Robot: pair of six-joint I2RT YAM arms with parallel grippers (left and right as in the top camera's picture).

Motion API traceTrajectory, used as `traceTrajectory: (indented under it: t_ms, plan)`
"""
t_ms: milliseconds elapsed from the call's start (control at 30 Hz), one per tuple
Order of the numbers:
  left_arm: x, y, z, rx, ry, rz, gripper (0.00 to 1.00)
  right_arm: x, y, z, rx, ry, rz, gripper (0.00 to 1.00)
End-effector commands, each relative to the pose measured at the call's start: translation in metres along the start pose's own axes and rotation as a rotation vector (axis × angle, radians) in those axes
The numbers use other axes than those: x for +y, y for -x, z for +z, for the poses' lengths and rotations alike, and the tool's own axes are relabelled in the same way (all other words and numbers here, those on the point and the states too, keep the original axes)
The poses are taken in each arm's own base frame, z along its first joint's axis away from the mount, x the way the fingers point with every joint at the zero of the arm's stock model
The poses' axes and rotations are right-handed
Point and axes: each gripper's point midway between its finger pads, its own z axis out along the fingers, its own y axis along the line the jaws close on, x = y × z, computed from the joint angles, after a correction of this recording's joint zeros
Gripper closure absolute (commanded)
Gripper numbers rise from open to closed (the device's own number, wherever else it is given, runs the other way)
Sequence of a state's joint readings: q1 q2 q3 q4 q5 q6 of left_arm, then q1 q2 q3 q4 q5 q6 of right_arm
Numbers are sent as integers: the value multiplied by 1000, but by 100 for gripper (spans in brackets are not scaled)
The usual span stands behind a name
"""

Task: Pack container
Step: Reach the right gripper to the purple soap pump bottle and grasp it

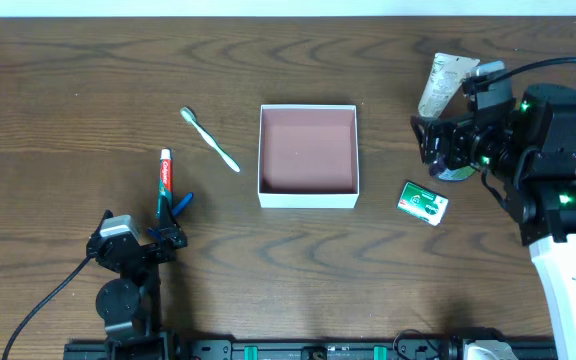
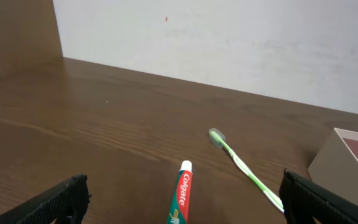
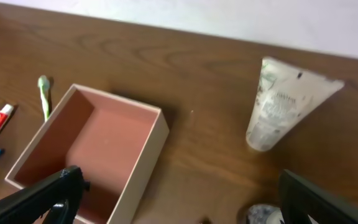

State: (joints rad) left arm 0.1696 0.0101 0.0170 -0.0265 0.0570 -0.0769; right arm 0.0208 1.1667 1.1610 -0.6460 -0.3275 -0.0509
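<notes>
Lettering reading Colgate marks the toothpaste tube just ahead of the wide-open left gripper, a green toothbrush lies beside it, the container sits mid-table, and a white tube with unreadable print lies by the right gripper, jaws likewise spread apart.

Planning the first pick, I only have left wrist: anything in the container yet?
Observer: No. The container is empty, reddish-brown floor bare.
Operator: What's on its far side?
Observer: A white tube and a green packet lie on the table, right of it.
Operator: Right end effector holding anything?
Observer: No, the right end effector is open and empty, near the tube.
</notes>
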Motion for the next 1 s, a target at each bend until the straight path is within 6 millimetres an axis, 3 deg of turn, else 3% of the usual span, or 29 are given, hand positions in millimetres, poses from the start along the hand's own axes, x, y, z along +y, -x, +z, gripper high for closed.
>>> traceTrajectory:
  t_ms: [0, 167, 367, 633, 800, 967]
  plan:
    - [2, -15, 0, 47, 2, 12, 2, -15, 2, -8, 2, -45, 32, 1]
    - [2, -15, 0, 47, 1, 12, 2, -66, -30, -10, 121, -214, 133, 1]
    - [2, -15, 0, 47, 1, 12, 2, -102, -64, 8, 256, -253, 196, 1]
    - [2, -15, 0, 48, 2, 12, 2, -117, -103, 46, 408, -223, 235, 8]
    - [2, -15, 0, 48, 2, 12, 2, -116, -101, 62, 394, -156, 173, 14]
    - [2, -15, 0, 48, 2, 12, 2, -118, -100, 65, 391, -143, 98, 19]
